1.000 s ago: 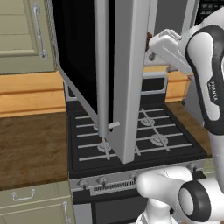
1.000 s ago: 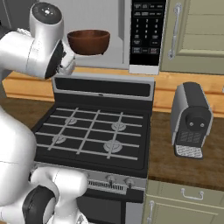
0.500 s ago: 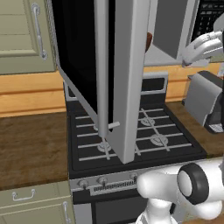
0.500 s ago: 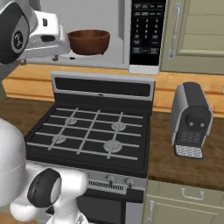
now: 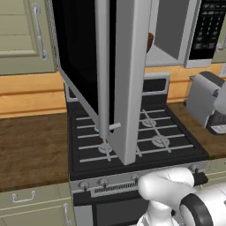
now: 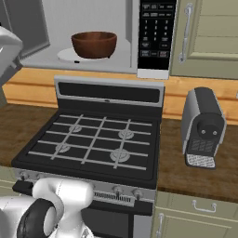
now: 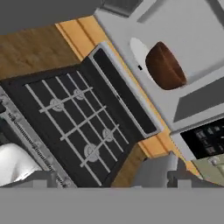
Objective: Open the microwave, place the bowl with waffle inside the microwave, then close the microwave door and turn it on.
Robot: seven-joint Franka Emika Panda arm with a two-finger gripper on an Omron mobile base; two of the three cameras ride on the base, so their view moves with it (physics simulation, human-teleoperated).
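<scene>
Now the arm has pulled away from the bowl (image 6: 94, 44), which sits inside the microwave (image 6: 156, 37); the door (image 5: 126, 75) hangs open, and I cannot tell the gripper's grip

No readable text anywhere. The microwave (image 6: 116, 35) keypad panel (image 6: 157, 32), at 3 o'clock of the bowl (image 6: 94, 44), has rows of small pale button marks, too blurred to read. No brand or label legible.
</scene>
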